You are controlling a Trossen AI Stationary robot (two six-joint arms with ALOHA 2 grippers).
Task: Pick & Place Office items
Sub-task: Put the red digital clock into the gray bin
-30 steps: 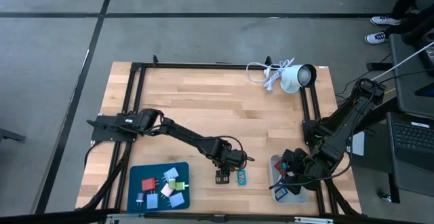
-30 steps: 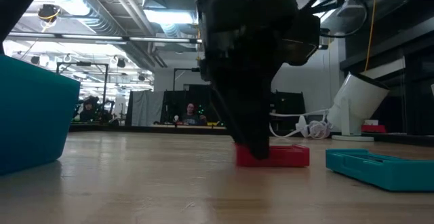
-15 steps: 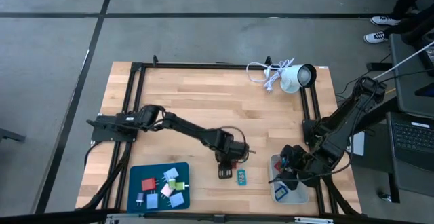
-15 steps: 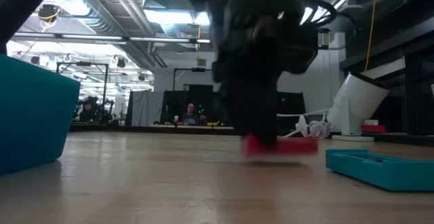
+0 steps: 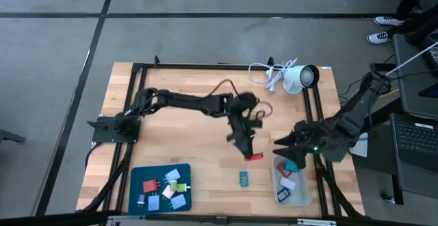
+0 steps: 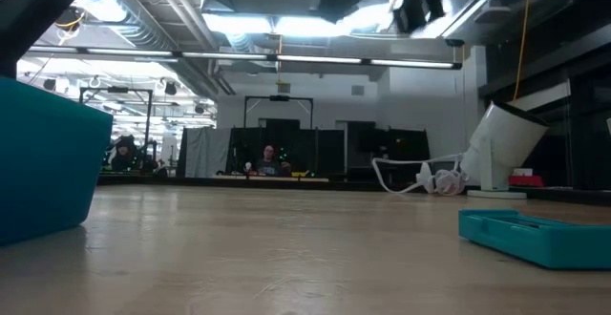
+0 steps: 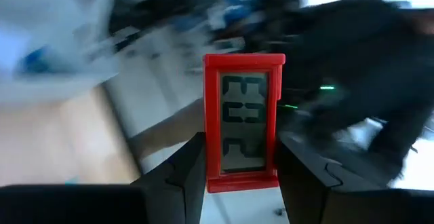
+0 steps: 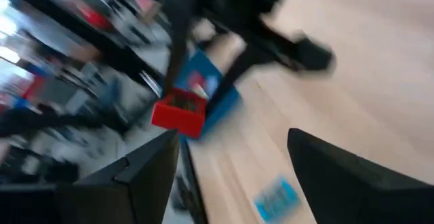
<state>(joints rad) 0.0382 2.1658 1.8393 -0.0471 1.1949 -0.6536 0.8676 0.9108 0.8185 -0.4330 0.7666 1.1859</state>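
My left gripper (image 5: pixel 245 147) is over the table's middle, shut on a small red-framed piece (image 5: pixel 254 157) with a grey digit face (image 7: pixel 244 119). My right gripper (image 5: pixel 279 144) hangs open just right of it, fingers pointing toward the table's left; its wrist view shows the red piece (image 8: pixel 179 113) ahead. A small teal piece (image 5: pixel 243 178) lies flat on the wood near the near edge. Several colourful pieces lie in the blue tray (image 5: pixel 137 178), and a few more in the light grey bin. My left gripper pinches the red piece between its two fingers (image 7: pixel 186 176), one on each long side of the frame's lower end (image 7: pixel 239 182). The rest of the piece sticks out beyond the fingertips. It is lifted clear of the table and does not show in the low view.
A white lamp (image 5: pixel 301 77) with its coiled cord (image 5: pixel 263 72) stands at the far right corner. The low view shows the small teal piece (image 6: pixel 535 234) at right and a teal wall (image 6: pixel 48 162) at left. A black frame rail (image 5: pixel 316 109) runs along the table's sides.
My left gripper, shut on the red piece, has lifted it off the table near the near edge and swung it up, toward the far edge and the right. My right gripper has risen from the light grey bin and moved toward the far edge, nearer the red piece.
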